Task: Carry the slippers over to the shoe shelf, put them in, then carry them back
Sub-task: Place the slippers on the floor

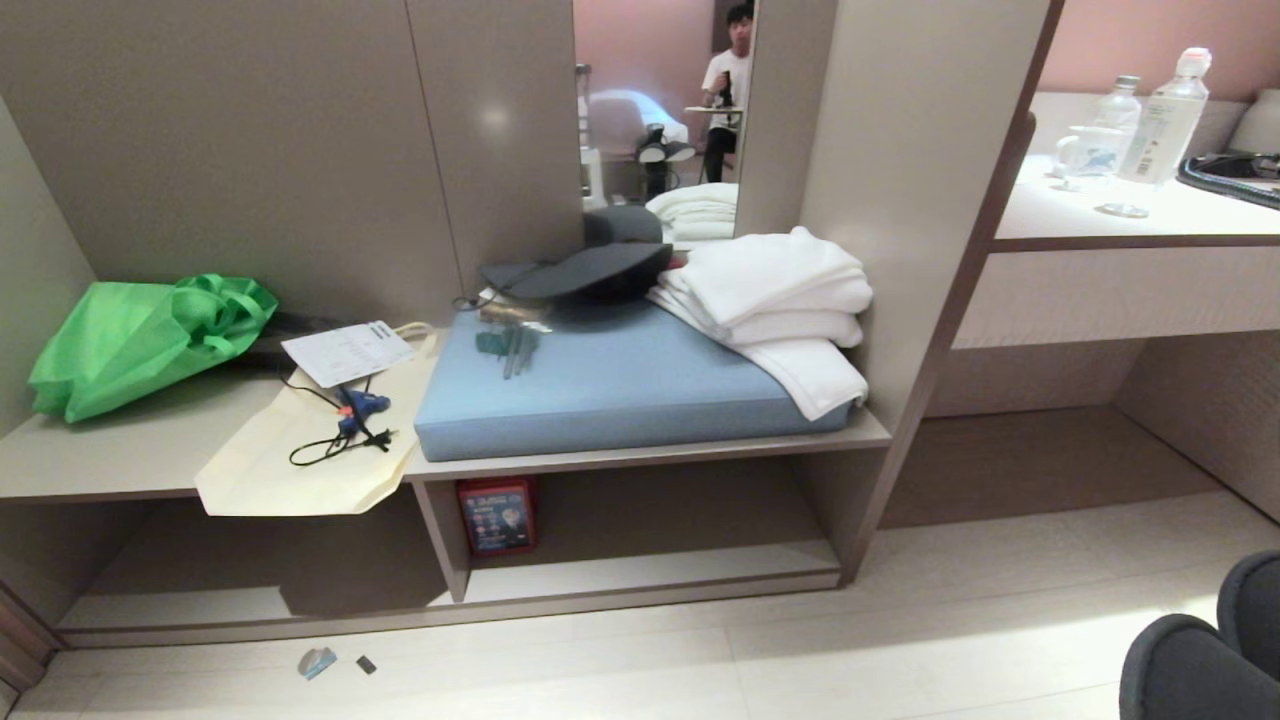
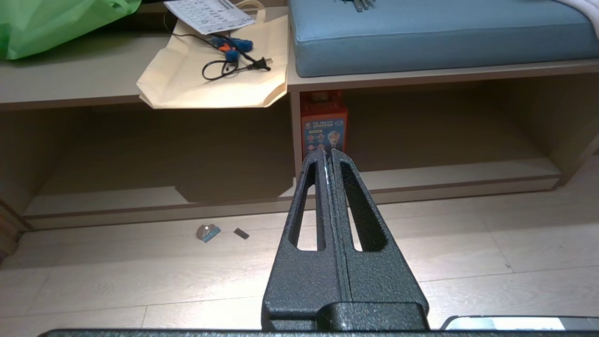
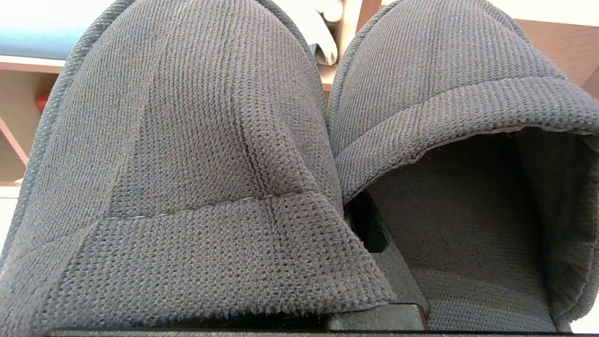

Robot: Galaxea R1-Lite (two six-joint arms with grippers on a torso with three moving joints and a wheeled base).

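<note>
A pale plank floor [image 1: 900, 620] runs in front of a built-in grey-brown unit, with a pink wall behind it on the right. The shoe shelf [image 1: 650, 575] is the low cubby along the floor, with a pale raised base board; one upright panel splits it into two compartments, and one red box [image 1: 496, 515] stands just right of that panel.

On the ledge above the cubby, starting at its left end, lie one green bag [image 1: 140, 340], one cream tote [image 1: 300, 460] hanging over the front edge with one sheet of paper [image 1: 348, 352] and one blue corded tool [image 1: 360, 408] on it, then one blue cushion [image 1: 620, 385] carrying one dark cap [image 1: 580, 272] and one stack of white towels [image 1: 780, 310] at its right end. Two small scraps [image 1: 330, 662] lie on the floor before the left compartment.

A mirror strip [image 1: 660, 110] shows one person. On the white table [image 1: 1130, 215] at the far right stand two bottles [image 1: 1165, 115] and one cup [image 1: 1085, 152].

The left hand [image 2: 328, 154] hangs above the floor, facing the red box, with its two fingers pressed together and nothing between them. The right hand [image 3: 374, 243] is clamped on the two slippers [image 3: 187, 154], side by side, toes toward the unit and short of the shoe shelf.
</note>
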